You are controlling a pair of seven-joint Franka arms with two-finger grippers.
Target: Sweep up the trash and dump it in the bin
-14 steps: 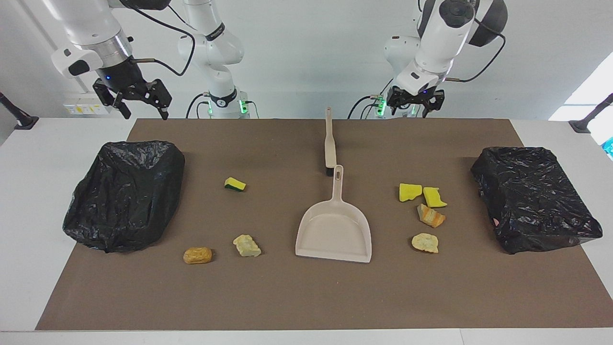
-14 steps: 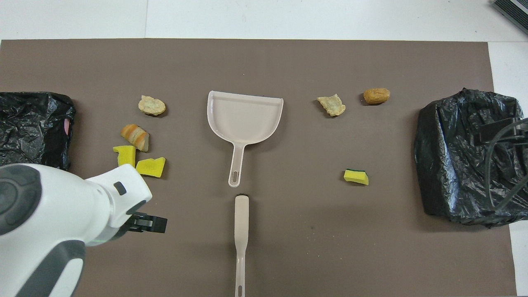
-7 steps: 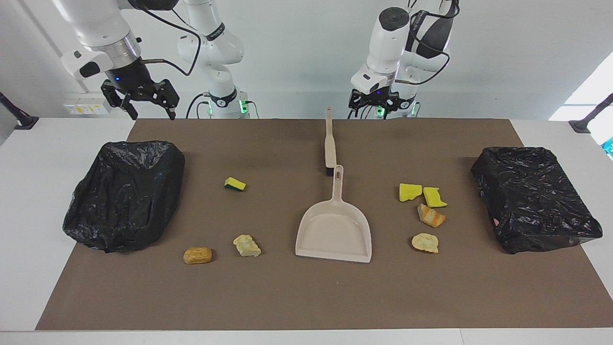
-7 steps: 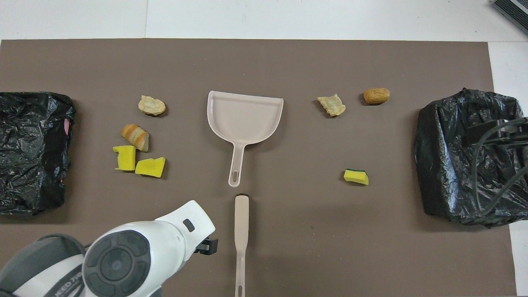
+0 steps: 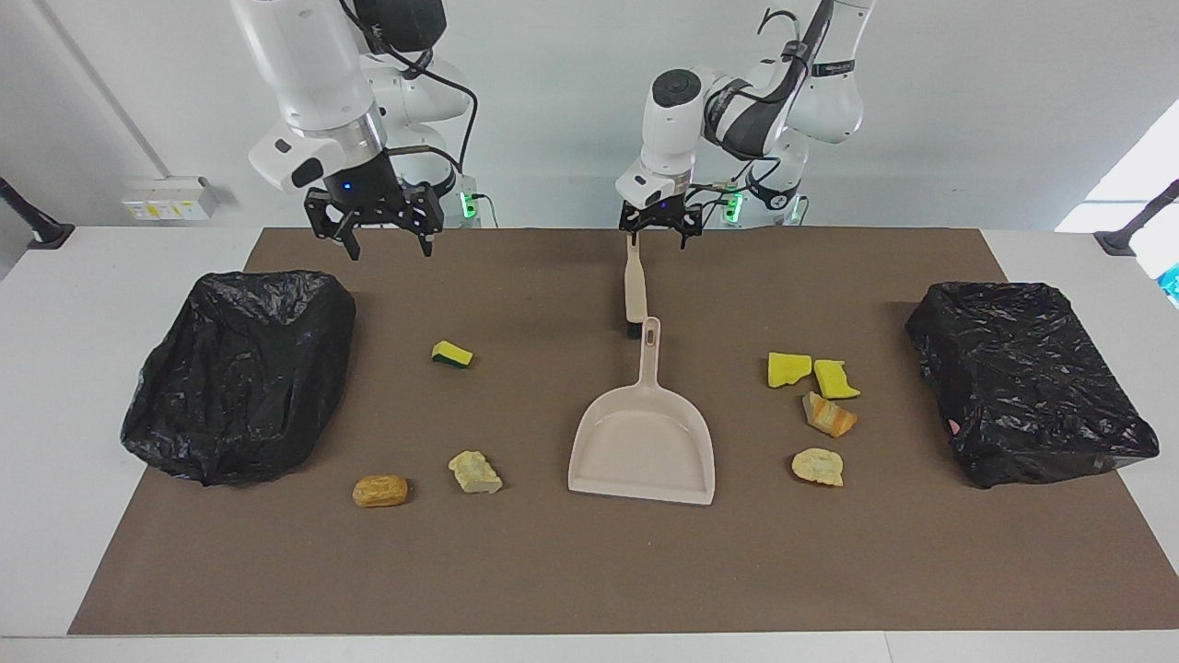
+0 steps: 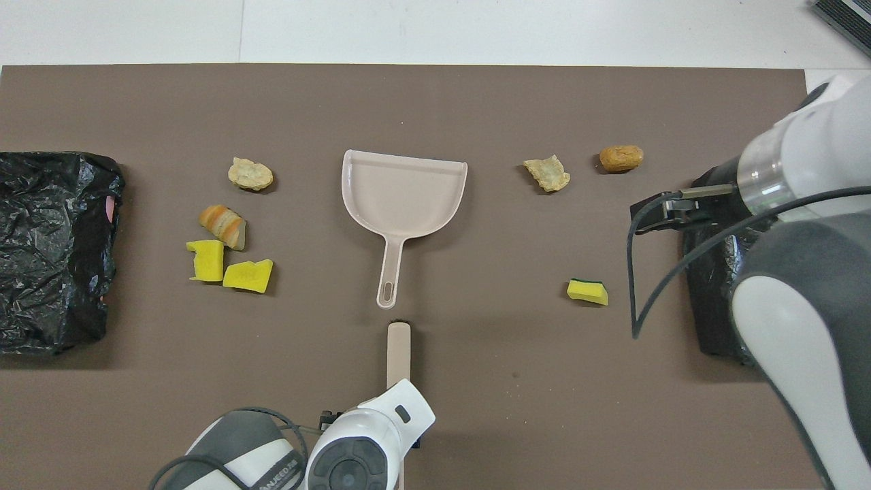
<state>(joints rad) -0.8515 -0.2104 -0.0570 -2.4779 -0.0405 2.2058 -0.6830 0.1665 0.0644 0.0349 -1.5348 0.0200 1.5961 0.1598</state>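
Bin at the right arm's end [image 5: 239, 373]: a black-bagged bin is seen resting on the brown mat [image 5: 589, 571]; no scrap can be made out in it.
Right gripper [image 5: 384, 241]: it is held in the air with fingers spread wide and nothing between them, over the mat about midway from front to back, beside that bin.
Trash toward the right arm's end: three scraps are left loose: a yellow-green sponge [image 5: 452, 354], and, farther from the robots, a tan chunk [image 5: 379, 491] beside a cream chunk [image 5: 475, 471].
Brush [image 5: 635, 285]: it is laid flat at mid-table, handle pointed toward the robots, bristle end just short of the dustpan's handle.
Left gripper [image 5: 659, 237]: it is poised above the middle of the brush, fingers parted and empty; whether the handle is touched cannot be told.
Dustpan [image 5: 643, 444]: it is set flat and empty, mouth turned away from the robots.
Trash toward the left arm's end: four scraps are clustered: two yellow sponge pieces [image 5: 789, 368] side by side, an orange-striped chunk [image 5: 829, 415] and a pale bread chunk [image 5: 818, 466].
Second bin [image 5: 1027, 379]: it is parked at the left arm's end.
Progress: nothing is swept yet, by the look of it; all seven scraps are still to be gathered and dumped.
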